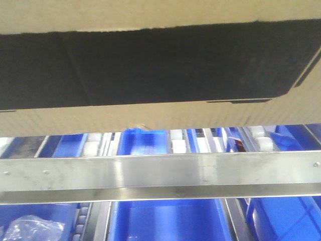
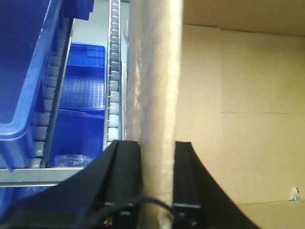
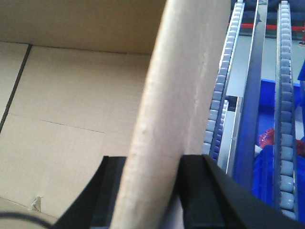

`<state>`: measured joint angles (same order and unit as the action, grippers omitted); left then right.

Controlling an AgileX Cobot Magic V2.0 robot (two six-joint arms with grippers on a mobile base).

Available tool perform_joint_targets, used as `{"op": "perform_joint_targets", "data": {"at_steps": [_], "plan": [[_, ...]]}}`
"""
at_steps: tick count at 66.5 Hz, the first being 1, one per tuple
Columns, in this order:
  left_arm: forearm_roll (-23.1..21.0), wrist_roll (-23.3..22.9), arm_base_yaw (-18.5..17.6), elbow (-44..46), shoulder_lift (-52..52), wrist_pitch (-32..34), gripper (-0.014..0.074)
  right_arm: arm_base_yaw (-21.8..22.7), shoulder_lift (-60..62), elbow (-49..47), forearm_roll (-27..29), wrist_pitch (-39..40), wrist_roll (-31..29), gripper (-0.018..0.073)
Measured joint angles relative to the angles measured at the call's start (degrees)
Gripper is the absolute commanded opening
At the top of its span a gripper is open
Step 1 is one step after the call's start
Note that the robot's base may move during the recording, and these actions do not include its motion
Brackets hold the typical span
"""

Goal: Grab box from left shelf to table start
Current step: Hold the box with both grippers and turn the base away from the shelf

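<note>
The brown cardboard box (image 1: 150,118) with its black printed panel fills the upper half of the front view, held above the shelf's silvery front rail (image 1: 160,175). A small torn notch shows on its lower edge. In the left wrist view my left gripper (image 2: 157,157) is shut on the box's left wall (image 2: 155,71), one finger outside, one inside. In the right wrist view my right gripper (image 3: 152,167) is shut on the box's right wall (image 3: 181,86) the same way. The box interior (image 2: 248,119) is bare. The table is out of view.
Blue plastic bins (image 1: 165,218) sit below and behind the rail. Roller tracks (image 2: 113,71) run beside the box on the left and on the right (image 3: 221,90). A clear plastic bag (image 1: 30,228) lies in the lower left bin.
</note>
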<state>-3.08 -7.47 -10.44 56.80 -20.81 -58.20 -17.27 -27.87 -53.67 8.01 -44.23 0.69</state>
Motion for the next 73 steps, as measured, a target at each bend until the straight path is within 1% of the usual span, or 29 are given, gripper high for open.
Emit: {"op": "perform_joint_targets", "data": {"at_steps": [73], "plan": [[0.0,0.0,0.0,-0.1,0.0,0.0,-0.0099,0.0,0.0,0.0,0.0,0.0,0.0,0.0058]]}}
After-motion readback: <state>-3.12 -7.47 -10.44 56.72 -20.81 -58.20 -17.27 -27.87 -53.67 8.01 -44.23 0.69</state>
